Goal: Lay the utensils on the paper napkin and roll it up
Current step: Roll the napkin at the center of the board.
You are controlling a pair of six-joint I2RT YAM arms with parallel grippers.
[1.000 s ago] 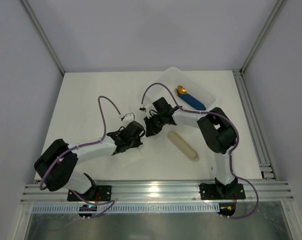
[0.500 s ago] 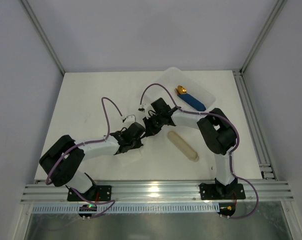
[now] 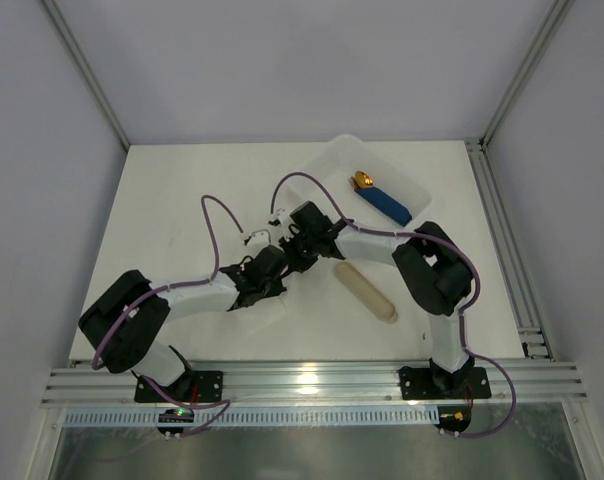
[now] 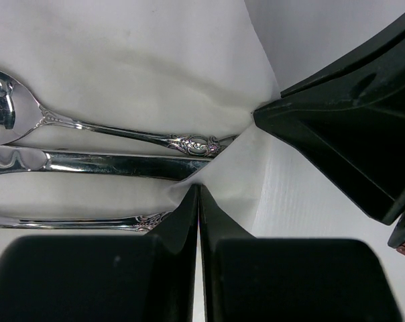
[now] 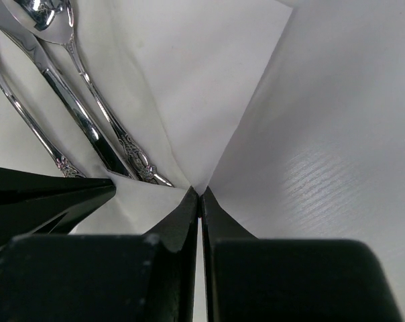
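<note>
Wht table (image 3: 172, 190), gry walls (image 3: 302, 60).

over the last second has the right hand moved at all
Yes. In the top view the right hand, shut on the paper napkin, has shifted left, away from the white tray and closer to the left hand.

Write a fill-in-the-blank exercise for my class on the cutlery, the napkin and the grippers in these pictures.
1. The left gripper and the right gripper are each ____ on the thin white paper napkin.
2. The slim silver metal utensils lying on the napkin number ____.
3. In the white plastic rectangular tray lies a gold-tipped piece with a ____ handle.
Missing words: shut; three; blue.
</note>
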